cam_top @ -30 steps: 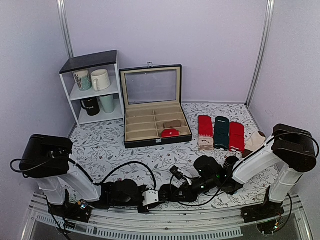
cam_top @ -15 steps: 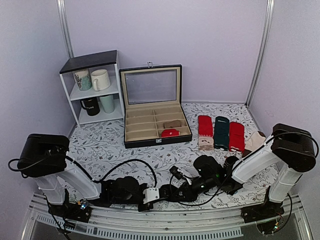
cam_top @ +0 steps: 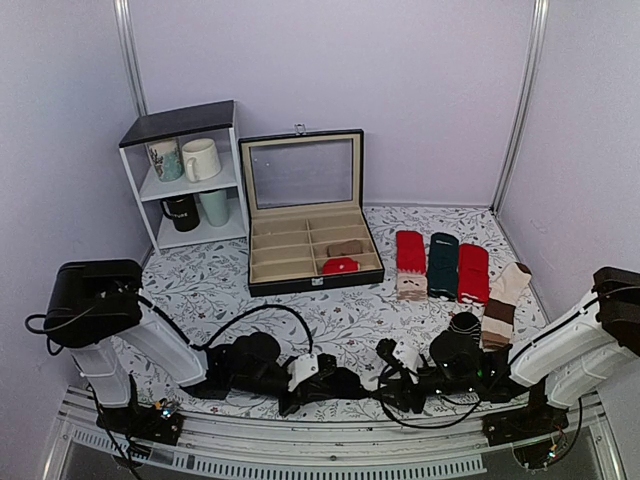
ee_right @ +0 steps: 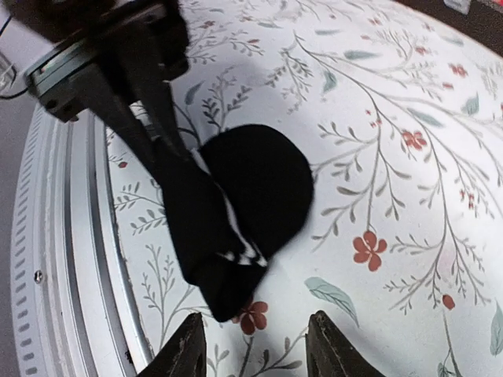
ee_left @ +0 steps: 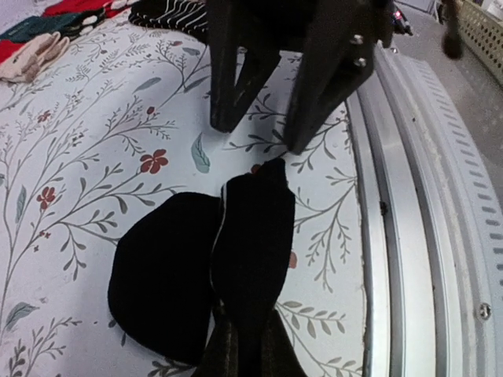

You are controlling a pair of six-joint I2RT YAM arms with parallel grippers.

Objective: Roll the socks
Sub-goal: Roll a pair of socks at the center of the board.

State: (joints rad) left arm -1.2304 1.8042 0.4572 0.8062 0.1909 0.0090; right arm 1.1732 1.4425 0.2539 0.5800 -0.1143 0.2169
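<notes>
**Left wrist view:** the short black fabric ankle socks (ee_left: 200, 271) lie flat in the lower middle of the frame on the white flower-printed tablecloth (ee_left: 94, 141). One sock laps over the other, and the grey metal edge rail (ee_left: 409, 236) runs just to their right. At the bottom edge the left gripper (ee_left: 240, 349) is clenched on their near end. The right gripper (ee_left: 263, 133) stands at the top, just beyond the far tip, touching nothing.

**Right wrist view:** the socks fill the centre, with white cuff bands showing at their lower end. The right gripper's fingers (ee_right: 185, 349) at the bottom edge are parted and released, with only bare cloth between them. The left gripper reaches in from the upper left, pinching the fabric.

**Top view:** both grippers meet low at bottom centre, where the pair is hard to tell from the dark fingers.

A tidy roll probably needs both layers kept aligned. The free gripper should pin the cuff end so the pair cannot slide toward the rail.
</notes>
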